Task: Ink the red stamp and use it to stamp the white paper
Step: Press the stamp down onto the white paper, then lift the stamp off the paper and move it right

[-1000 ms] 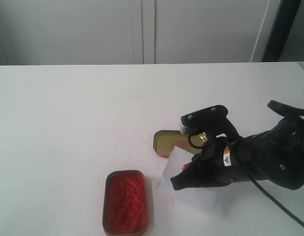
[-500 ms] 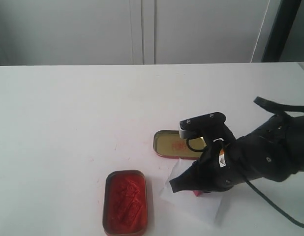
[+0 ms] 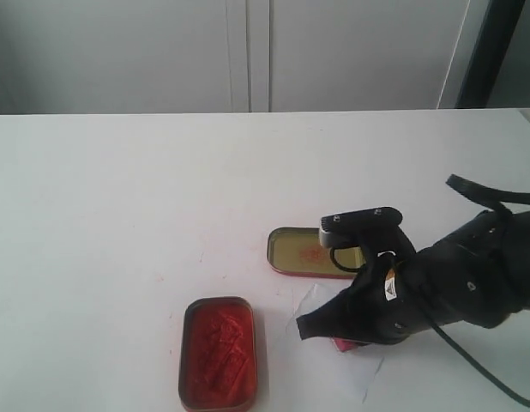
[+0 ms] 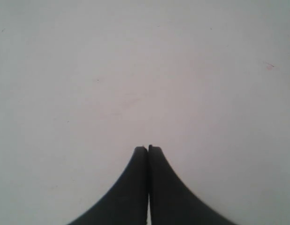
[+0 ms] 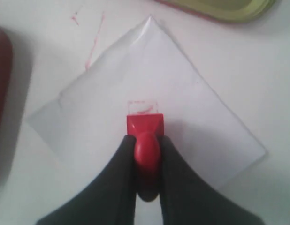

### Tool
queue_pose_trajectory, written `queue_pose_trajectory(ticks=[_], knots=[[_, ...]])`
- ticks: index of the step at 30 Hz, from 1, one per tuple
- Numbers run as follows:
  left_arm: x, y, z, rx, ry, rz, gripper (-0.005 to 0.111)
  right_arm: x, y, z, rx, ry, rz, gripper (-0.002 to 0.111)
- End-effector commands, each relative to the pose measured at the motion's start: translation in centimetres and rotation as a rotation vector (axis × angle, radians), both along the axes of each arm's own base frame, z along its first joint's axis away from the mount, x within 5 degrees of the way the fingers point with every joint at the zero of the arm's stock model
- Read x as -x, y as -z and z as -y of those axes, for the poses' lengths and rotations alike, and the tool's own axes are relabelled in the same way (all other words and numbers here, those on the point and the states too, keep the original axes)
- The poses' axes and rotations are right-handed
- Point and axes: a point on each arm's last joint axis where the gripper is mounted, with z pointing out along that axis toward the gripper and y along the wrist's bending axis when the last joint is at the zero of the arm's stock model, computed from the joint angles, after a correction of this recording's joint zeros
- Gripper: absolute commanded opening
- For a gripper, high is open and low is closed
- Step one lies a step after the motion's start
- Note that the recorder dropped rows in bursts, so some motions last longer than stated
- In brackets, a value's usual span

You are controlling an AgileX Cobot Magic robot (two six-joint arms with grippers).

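Note:
My right gripper [image 5: 147, 146] is shut on the knobbed handle of the red stamp [image 5: 145, 123]. The stamp's block base is down on the white paper [image 5: 135, 79], near the sheet's middle. A faint red rectangular mark [image 5: 138, 105] shows on the paper just beyond the base. In the exterior view the right gripper [image 3: 334, 331] sits low over the paper [image 3: 317, 299], and a bit of the stamp [image 3: 346, 346] peeks out below it. The left gripper [image 4: 148, 149] is shut with nothing in it, over bare white tabletop.
The open tin of red ink [image 3: 218, 353] lies left of the paper. Its yellowish lid [image 3: 310, 251] lies just behind the paper and shows again in the right wrist view [image 5: 215, 9]. Thin red streaks [image 5: 94, 40] mark the tabletop by the paper's corner.
The right gripper has come down and forward with the stamp onto the paper. The paper, raised at one edge a second ago, now lies flatter.

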Motion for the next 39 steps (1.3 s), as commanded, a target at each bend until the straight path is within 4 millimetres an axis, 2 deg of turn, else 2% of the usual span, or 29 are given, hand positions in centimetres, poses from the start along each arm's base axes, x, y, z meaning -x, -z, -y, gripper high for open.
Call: queue_pose_trajectory(ticks=[1, 8, 15, 19, 29, 39], knots=[[0.1, 0.4, 0.0, 0.001, -0.001, -0.023, 0.000, -0.3, -0.8, -0.4, -0.089, 0.010, 0.111, 0.000], [0.1, 0.4, 0.0, 0.001, -0.001, -0.023, 0.000, -0.3, -1.5, -0.5, -0.062, 0.006, 0.074, 0.000], [0.1, 0.4, 0.0, 0.001, -0.001, -0.023, 0.000, -0.6, -5.6, -0.6, -0.152, 0.007, 0.197, 0.000], [0.1, 0.4, 0.0, 0.001, -0.001, -0.023, 0.000, -0.3, -7.2, -0.3, -0.172, 0.009, 0.225, 0.000], [0.1, 0.4, 0.0, 0.001, -0.001, -0.023, 0.000, -1.5, -7.0, 2.6, -0.169, 0.164, 0.168, 0.000], [0.1, 0.4, 0.0, 0.001, -0.001, -0.023, 0.000, -1.8, -6.5, 5.7, -0.204, 0.127, 0.008, 0.000]])
